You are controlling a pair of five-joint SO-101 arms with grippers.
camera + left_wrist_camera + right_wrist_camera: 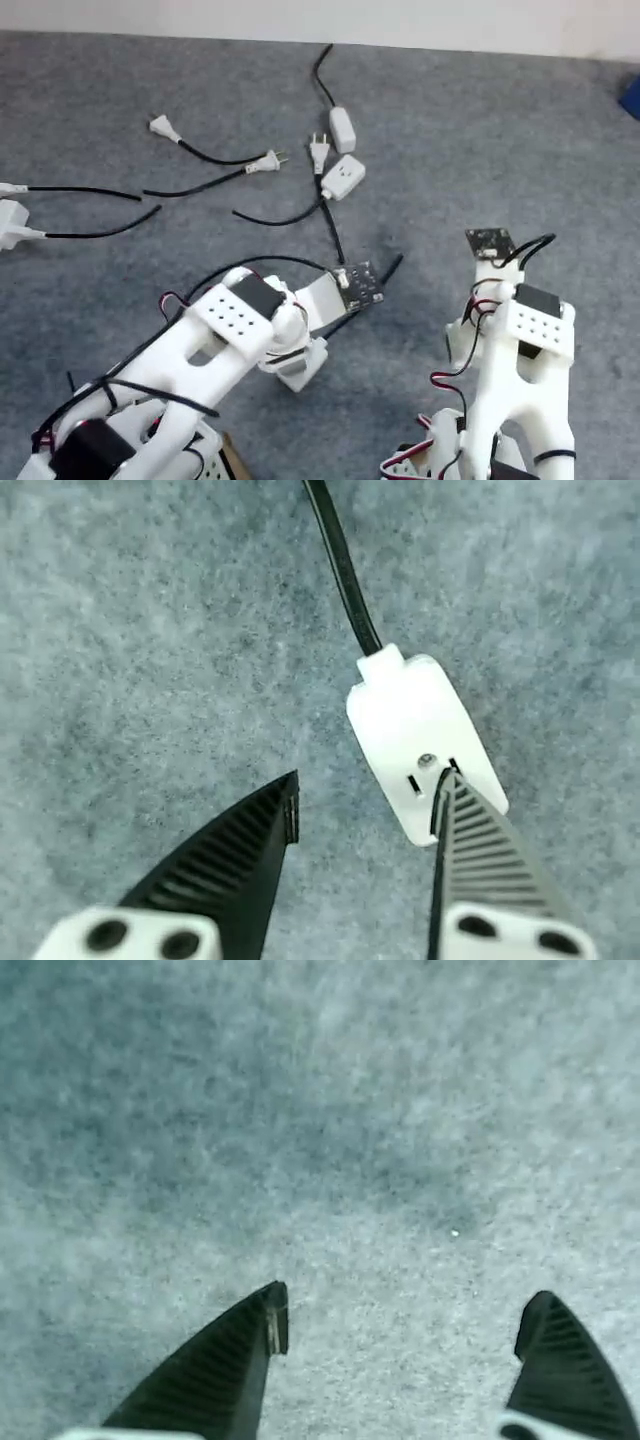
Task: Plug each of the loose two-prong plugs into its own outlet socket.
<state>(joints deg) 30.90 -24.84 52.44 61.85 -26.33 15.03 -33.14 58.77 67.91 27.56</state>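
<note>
My left gripper is open just over the carpet. A white outlet socket on a black cable lies slots up at its fingertips, touching one black finger, with the other finger apart from it. My right gripper is open above bare grey carpet and holds nothing. Farther back, two-prong plugs lie loose: one on its side, one with its prongs pointing away, and one at the far left. Two more white sockets lie close to the middle plug.
Black cables snake across the grey carpet between the plugs. More white plug bodies sit at the left edge. The left arm reaches toward the middle and the right arm stands at the lower right. A blue object shows at the right edge.
</note>
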